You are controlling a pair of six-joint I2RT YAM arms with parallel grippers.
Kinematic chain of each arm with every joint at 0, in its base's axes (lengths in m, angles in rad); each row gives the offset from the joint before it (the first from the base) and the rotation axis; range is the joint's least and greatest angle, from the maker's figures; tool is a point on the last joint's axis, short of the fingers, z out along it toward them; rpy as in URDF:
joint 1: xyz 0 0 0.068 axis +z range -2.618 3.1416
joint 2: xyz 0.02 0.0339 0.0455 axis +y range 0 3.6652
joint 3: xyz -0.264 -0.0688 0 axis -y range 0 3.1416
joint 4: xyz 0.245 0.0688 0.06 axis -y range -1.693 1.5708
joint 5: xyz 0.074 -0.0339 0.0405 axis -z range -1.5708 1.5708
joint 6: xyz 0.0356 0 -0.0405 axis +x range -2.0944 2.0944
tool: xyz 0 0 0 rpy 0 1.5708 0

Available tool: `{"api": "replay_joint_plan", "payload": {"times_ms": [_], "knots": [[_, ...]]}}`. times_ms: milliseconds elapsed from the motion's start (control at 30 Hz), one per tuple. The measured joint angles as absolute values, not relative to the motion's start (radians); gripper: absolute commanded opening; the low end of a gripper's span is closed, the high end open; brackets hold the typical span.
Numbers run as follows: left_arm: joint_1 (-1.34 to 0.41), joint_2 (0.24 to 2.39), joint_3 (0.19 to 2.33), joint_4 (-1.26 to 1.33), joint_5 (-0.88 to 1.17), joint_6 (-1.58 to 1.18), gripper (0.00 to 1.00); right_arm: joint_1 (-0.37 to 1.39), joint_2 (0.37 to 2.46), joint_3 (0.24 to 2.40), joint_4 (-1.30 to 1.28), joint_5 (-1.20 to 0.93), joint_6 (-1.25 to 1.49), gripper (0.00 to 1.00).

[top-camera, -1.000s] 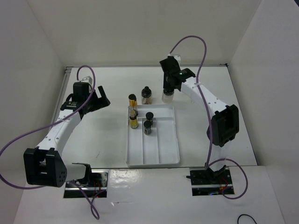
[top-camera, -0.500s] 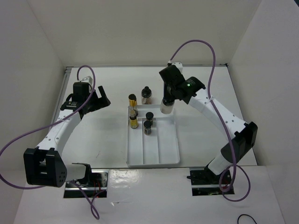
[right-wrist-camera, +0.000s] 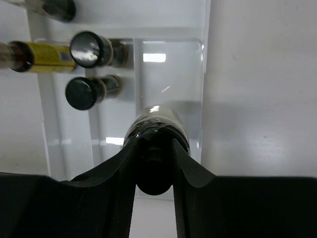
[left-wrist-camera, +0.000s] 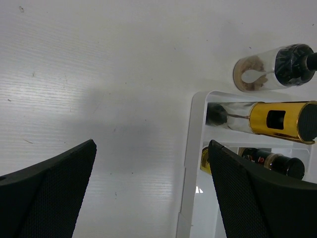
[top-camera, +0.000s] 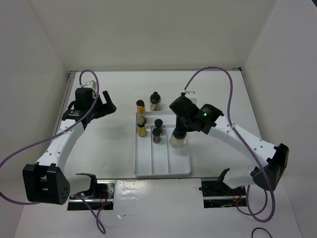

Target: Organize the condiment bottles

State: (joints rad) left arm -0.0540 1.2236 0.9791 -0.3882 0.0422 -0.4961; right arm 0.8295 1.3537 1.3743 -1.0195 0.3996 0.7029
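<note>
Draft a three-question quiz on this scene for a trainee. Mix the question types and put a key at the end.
1. True or false: the left gripper is shut on a jar.
2. In the top view, the pale jar held by the right gripper hangs over which section of the white tray? A left, B middle, C right.
3. Fill in: ___ jar(s) stand on the table beyond the tray's far end.
Key: 1 false, its jaws stand open and empty. 2 C. 3 one, the tan jar.
</note>
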Motion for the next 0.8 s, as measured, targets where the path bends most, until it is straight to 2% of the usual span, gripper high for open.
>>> {"api": "replay_joint_plan", "payload": {"times_ms": [200, 500, 800], "knots": [[-0.058, 1.203, 0.979, -0.387, 0.039, -0.496, 1.00, 0.855, 1.280, 1.238, -1.029, 0.388, 0.781, 0.00], [-0.064, 1.187, 0.974, -0.388, 0.036, -0.496, 1.00, 0.946, 1.282, 1.192, -1.006, 0.389, 0.848, 0.00], [-0.064, 1.177, 0.973, -0.387, 0.031, -0.496, 1.00, 0.956, 1.327, 1.164, -0.994, 0.440, 0.866, 0.00]]}}
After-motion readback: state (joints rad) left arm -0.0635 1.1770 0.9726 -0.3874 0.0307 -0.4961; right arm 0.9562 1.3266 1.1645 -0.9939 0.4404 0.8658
